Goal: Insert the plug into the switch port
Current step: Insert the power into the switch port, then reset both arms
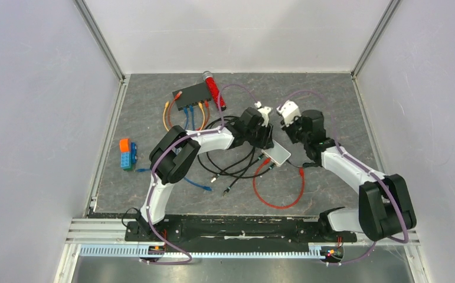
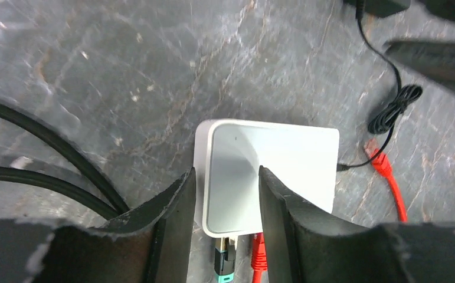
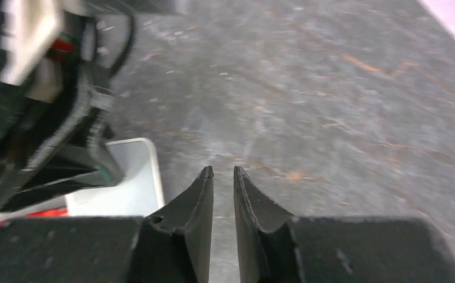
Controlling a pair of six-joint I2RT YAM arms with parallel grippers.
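The switch port (image 1: 194,104) lies far-left of both arms, along the near edge of the black switch (image 1: 190,93), nearer the left gripper (image 2: 225,171), whose jaws hang half open and empty over the white box (image 2: 298,168); the right gripper (image 3: 223,170) has its jaws barely parted, empty.

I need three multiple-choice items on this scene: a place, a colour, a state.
1. Where does the black switch lie in the top view? A far side, left of centre; B beside the arm bases; C at the right wall.
2. Colour of the looped cable near the white box? A green; B red; C yellow.
3. The right gripper is: A shut on a plug; B slightly open, empty; C shut on a cable.
Answers: 1 A, it lies high in that view, left of middle; 2 B, the loop is red; 3 B, its jaws stand apart, nothing between.
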